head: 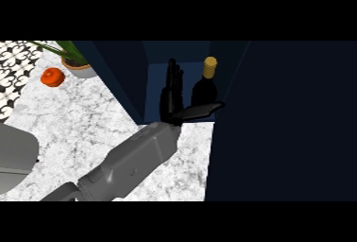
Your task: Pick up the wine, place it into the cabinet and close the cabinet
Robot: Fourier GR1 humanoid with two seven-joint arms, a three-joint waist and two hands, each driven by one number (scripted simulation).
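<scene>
The dark glass wine bottle w/ a gold-yellow cap (205,84) is standing upright inside the dark blue cabinet (293,118), on its pale blue floor, at the far side of the white marble counter (83,123). One grey forearm is coming from the near left edge and is reaching diagonally into the cabinet opening. I cannot tell for sure which arm it is; by its position it is looking like the left one. Its black hand (171,97) is released: the fingers (172,75) are pointing straight to the far side, just left of the bottle, and the thumb (202,110) is spreading to the right, in front of the bottle's base. Whether the hand is touching the bottle, I cannot tell.

The cabinet door (115,71) is standing open on the right. Far left on the counter, a small red-orange round fruit (52,76) is lying near a grey pot w/ a green leafy plant (75,64). A grey rounded object (14,156) is showing at the left edge.
</scene>
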